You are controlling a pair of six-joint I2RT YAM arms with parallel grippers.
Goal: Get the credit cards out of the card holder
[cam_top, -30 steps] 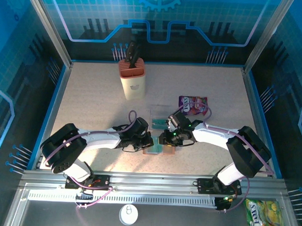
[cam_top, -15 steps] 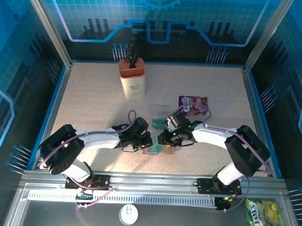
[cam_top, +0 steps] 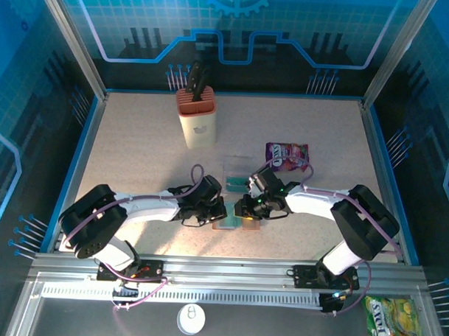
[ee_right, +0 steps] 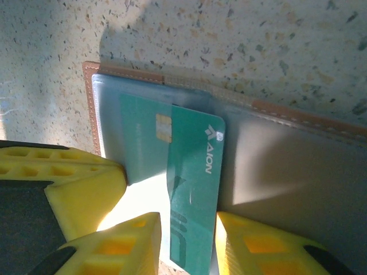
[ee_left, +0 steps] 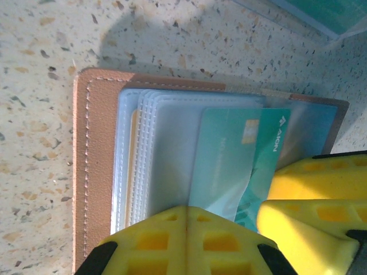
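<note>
Card holder lies open at middle of table's near edge, seemingly pinned by left gripper, jaws closed, empty. Credit card protrudes and is flanked by half-parted right gripper; hold unconfirmed. Card to be squeezed firmly and drawn straight out.

The right arm swings its elbow slightly leftward, and the right gripper creeps a touch farther left over the card holder.

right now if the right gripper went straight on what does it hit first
Likely the teal credit card between the fingers of the right gripper, then the card holder beneath; depth unclear.
</note>
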